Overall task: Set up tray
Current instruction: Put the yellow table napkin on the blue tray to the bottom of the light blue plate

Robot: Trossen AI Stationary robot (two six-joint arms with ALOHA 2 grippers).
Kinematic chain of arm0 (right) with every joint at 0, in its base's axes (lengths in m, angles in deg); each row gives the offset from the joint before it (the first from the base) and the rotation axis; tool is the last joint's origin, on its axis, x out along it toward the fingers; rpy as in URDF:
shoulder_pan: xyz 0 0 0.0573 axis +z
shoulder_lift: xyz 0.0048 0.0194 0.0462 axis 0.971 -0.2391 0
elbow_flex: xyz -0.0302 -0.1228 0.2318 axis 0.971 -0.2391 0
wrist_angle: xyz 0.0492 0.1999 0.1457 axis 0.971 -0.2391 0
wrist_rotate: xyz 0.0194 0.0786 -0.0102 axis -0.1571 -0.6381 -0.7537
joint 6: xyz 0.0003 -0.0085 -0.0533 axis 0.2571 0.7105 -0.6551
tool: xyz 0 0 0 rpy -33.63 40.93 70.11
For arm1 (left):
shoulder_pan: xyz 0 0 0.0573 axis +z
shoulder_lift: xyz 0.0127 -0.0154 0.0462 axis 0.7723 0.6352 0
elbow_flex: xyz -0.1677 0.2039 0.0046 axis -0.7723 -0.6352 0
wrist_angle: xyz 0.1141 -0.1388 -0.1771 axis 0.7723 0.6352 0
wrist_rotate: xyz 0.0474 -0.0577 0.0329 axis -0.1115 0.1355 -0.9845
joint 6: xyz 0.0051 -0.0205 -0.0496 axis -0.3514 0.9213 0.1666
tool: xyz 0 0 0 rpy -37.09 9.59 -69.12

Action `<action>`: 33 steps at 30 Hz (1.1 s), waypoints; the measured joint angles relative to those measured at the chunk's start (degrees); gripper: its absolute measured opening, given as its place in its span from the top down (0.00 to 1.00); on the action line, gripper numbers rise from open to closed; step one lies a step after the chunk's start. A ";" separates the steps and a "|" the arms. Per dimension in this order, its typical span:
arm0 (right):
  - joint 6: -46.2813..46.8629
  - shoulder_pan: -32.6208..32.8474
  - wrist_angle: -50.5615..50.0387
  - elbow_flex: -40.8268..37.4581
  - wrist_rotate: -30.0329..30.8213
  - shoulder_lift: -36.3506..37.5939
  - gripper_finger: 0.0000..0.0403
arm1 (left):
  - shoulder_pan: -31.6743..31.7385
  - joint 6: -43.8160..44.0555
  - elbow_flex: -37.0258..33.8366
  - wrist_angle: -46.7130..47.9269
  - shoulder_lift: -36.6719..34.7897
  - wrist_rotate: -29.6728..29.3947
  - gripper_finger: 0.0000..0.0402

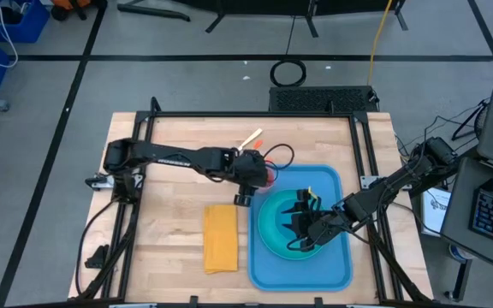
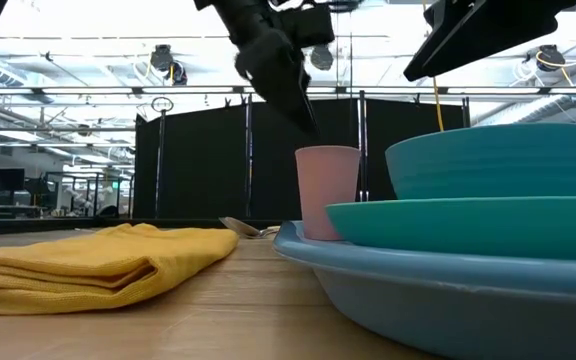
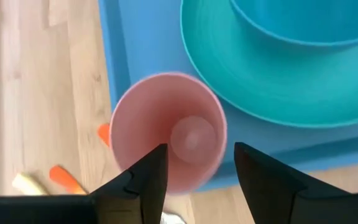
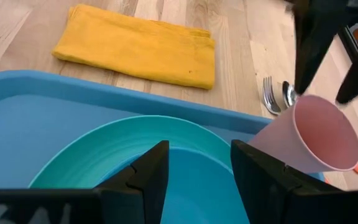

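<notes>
Tray (image 1: 332,265) sits on the table's (image 1: 169,171) right-front part, long side running front to back. On it: teal plate (image 1: 272,231) with a teal bowl (image 2: 498,160) on top; the low view shows the bowl stacked on the plate. Pink cup (image 3: 166,134) stands upright at the tray's far-left corner, on the tray just beside the plate.

Left gripper (image 3: 197,168) hangs above the cup, fingers spread apart, not gripping; the cup's rim shows between and under them in the left wrist view. Right gripper (image 4: 194,165) is over the plate and bowl, fingers parted, nothing visibly held.

Yellow napkin (image 1: 221,239) lies folded on the wood left of the tray, apart from it. Fork (image 4: 269,96) and spoon (image 4: 288,93) lie on the wood beyond the cup. Orange and cream pieces (image 3: 61,180) lie near the cup, off the tray.
</notes>
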 joint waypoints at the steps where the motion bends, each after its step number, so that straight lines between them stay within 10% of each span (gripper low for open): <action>1: 0.00 0.00 0.00 -0.01 0.00 0.00 0.59 | -0.13 0.71 0.00 0.51 -0.64 0.00 0.53; 18: 0.02 0.00 0.21 -0.03 -0.02 0.00 0.59 | -12.06 16.85 -0.08 21.09 -6.97 -7.31 0.54; 33: 0.02 0.00 0.22 -0.01 -0.02 0.00 0.59 | -27.23 33.58 -14.08 5.06 -6.95 -10.01 0.54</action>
